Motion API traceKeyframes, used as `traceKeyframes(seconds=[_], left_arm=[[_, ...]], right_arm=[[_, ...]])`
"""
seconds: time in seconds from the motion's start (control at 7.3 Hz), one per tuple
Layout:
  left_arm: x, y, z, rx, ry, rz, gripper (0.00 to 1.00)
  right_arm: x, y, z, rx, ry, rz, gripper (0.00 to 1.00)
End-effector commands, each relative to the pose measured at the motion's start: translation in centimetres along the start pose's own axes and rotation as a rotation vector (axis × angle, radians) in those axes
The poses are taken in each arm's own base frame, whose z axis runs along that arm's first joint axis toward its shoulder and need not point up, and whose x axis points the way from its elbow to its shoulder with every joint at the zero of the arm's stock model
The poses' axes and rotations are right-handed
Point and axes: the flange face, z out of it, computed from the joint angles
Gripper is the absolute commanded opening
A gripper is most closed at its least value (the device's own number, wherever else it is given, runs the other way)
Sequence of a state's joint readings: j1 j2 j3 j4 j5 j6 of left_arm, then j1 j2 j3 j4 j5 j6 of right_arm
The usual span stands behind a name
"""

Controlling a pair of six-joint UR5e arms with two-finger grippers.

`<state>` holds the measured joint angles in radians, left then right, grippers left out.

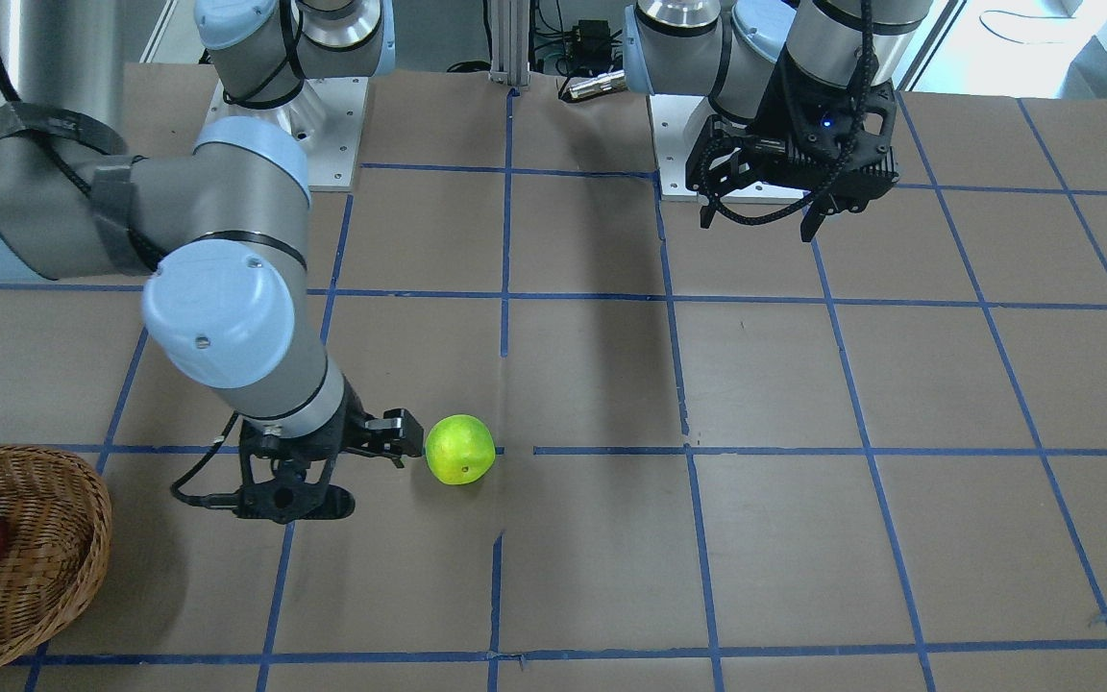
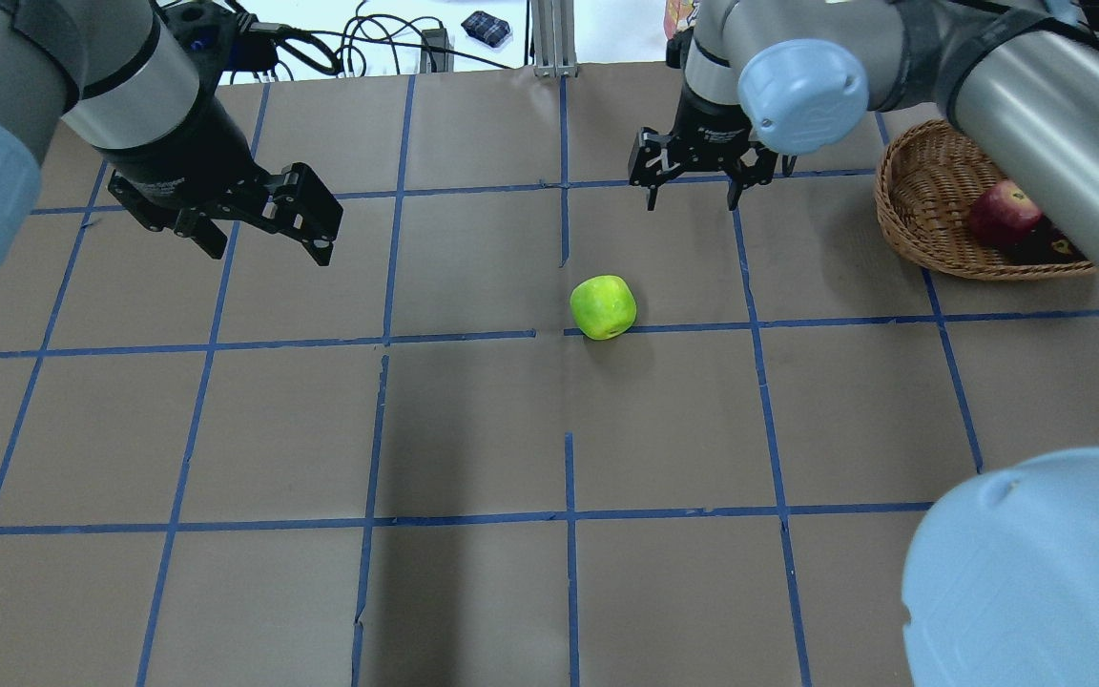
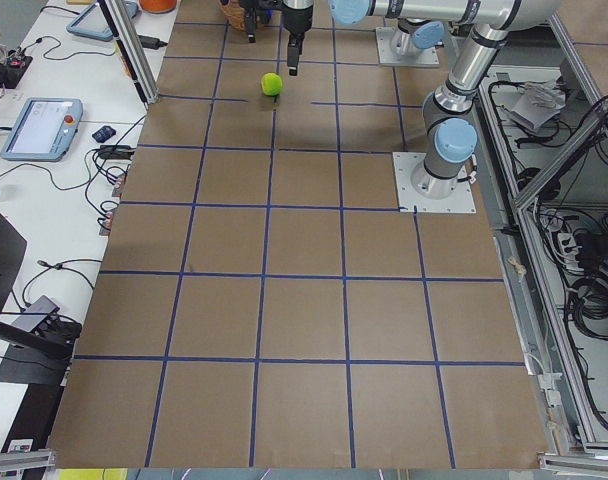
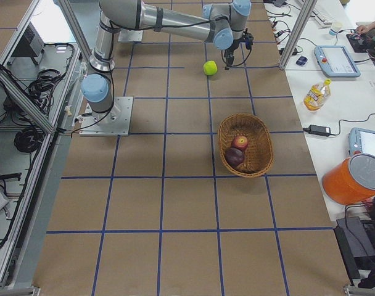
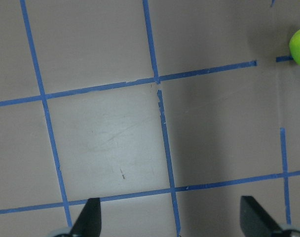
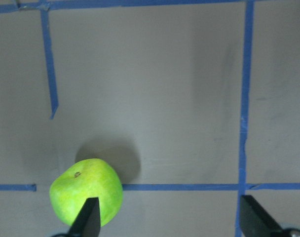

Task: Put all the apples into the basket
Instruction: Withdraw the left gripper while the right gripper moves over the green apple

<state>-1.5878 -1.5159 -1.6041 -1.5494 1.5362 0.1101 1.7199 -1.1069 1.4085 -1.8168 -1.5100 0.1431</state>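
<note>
A yellow-green apple (image 1: 459,450) (image 2: 603,306) (image 6: 86,197) lies on the table near its middle, on a blue tape line. My right gripper (image 2: 693,198) (image 1: 366,476) (image 6: 169,224) hangs open just beyond it, toward the basket side, holding nothing; in the right wrist view the apple sits by one finger (image 6: 88,217), not between the two. The wicker basket (image 2: 922,196) (image 4: 256,161) (image 1: 49,567) holds a red apple (image 2: 1003,212) (image 4: 239,142) and a dark maroon apple (image 4: 234,157). My left gripper (image 2: 268,250) (image 1: 760,226) (image 5: 169,222) hovers open and empty over bare table.
The brown table carries a grid of blue tape. Arm base plates (image 1: 337,135) sit at the robot's side. An aluminium post (image 2: 554,38) stands at the far edge. Beside the table are a bottle (image 4: 315,94), an orange bucket (image 4: 354,179) and tablets (image 4: 337,60).
</note>
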Motion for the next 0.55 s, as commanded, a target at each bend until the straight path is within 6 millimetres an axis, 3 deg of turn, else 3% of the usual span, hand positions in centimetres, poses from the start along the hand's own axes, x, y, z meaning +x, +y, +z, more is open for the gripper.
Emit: traceKeyframes(seconds=[0.0, 0.27, 0.41], left_arm=[[0.1, -1.1, -0.3, 0.024, 0.023, -0.006, 1.00], [0.1, -1.1, -0.3, 0.026, 0.024, -0.005, 1.00], [0.0, -1.3, -0.4, 0.036, 0.023, -0.007, 1.00]], right_arm=[[-5.1, 1.8, 3.1, -0.046, 0.006, -0.072, 1.00], [-7.1, 2.7, 5.0, -0.076, 0.015, -0.105, 1.00], [-7.1, 2.9, 6.0, -0.093, 0.019, -0.107, 1.00]])
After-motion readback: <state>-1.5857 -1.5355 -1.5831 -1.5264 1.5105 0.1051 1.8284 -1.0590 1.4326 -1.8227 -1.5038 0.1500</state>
